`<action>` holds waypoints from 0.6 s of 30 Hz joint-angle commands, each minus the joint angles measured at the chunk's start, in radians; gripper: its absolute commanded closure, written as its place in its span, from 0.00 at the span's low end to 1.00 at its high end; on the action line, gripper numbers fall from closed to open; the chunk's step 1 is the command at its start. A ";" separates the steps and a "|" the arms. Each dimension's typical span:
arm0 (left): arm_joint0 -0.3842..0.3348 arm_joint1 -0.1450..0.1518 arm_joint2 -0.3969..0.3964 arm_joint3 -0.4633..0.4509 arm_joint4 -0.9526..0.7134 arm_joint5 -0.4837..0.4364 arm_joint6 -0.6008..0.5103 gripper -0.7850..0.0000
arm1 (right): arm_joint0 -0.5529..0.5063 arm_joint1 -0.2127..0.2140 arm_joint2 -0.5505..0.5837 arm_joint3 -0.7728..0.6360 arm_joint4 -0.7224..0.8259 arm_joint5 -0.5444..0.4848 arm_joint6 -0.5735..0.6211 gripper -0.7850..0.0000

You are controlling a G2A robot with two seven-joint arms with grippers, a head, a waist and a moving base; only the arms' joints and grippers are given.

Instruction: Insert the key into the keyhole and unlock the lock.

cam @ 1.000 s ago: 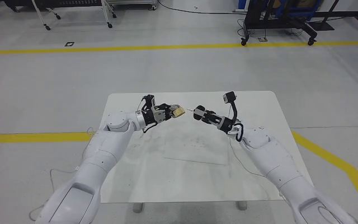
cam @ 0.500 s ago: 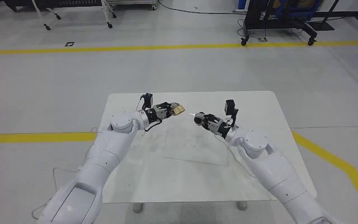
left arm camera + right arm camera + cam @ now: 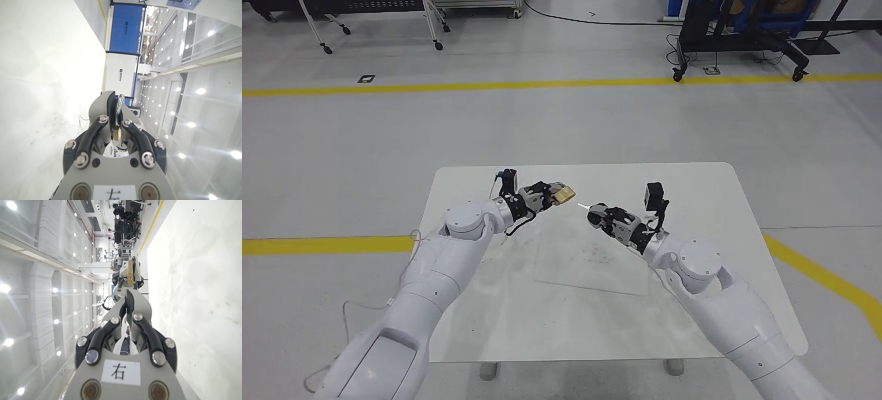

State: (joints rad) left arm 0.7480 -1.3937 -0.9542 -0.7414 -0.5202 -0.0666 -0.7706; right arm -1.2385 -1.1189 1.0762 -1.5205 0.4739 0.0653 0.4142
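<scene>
Large industrial hall or robotics lab. A grey coated floor (image 3: pixel 562 130) is marked with yellow lines (image 3: pixel 542 84). Wheeled racks (image 3: pixel 732 42) are parked at the far edge. A white table (image 3: pixel 702 185) is set in the open floor. A high ceiling with rows of lamps (image 3: pixel 200 91), blue panels (image 3: pixel 124 28) and office chairs (image 3: pixel 126 226) are seen in the wrist views.

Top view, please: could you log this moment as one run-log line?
left pincer: shut on lock | right pincer: shut on key | key apart from lock
</scene>
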 commanded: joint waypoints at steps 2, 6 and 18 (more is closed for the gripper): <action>0.019 0.001 -0.009 -0.031 -0.005 0.017 0.026 1.00 | -0.010 -0.004 -0.008 -0.017 -0.022 -0.009 -0.048 1.00; 0.031 0.003 -0.013 -0.060 0.019 0.028 0.047 1.00 | -0.016 -0.015 -0.032 -0.022 -0.057 0.003 -0.129 1.00; 0.055 0.008 -0.022 -0.102 0.074 0.034 0.065 1.00 | 0.011 -0.049 -0.064 0.011 0.002 0.038 -0.217 1.00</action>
State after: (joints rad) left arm 0.8019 -1.3859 -0.9764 -0.8417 -0.4489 -0.0342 -0.7051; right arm -1.2294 -1.1658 1.0147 -1.5122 0.4726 0.1004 0.2006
